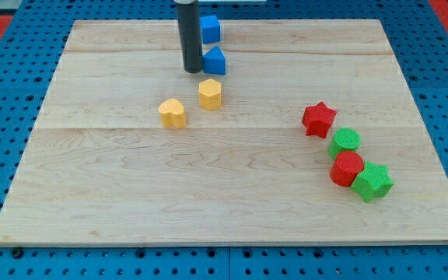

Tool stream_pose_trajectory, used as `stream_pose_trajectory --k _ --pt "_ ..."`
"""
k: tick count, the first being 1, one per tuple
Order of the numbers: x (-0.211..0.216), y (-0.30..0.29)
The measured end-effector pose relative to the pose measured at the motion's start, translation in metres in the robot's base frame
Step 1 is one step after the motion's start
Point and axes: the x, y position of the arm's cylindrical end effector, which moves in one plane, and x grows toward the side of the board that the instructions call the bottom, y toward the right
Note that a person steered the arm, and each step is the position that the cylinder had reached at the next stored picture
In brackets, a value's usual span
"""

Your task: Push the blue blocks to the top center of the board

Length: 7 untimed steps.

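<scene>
A blue cube (210,29) sits near the top edge of the wooden board (232,202), close to its centre. A blue wedge-shaped block (215,60) lies just below it. My tip (192,69) rests on the board immediately left of the blue wedge, touching or almost touching it. The dark rod rises from there and hides the cube's left edge.
A yellow hexagonal block (210,94) lies just below the blue wedge, and a yellow heart-like block (173,113) further left. At the view's right sit a red star (319,119), a green cylinder (346,141), a red cylinder (346,167) and a green star (372,181).
</scene>
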Motion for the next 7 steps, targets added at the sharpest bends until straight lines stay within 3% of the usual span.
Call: stream_pose_trajectory --k 1,2,3,4,5,6,7 --pt "0.011 0.003" --pt "-0.029 0.013" --pt "-0.036 0.013" --pt "0.018 0.008" --pt "0.014 0.044" --pt "-0.015 0.060" --pt "-0.036 0.027"
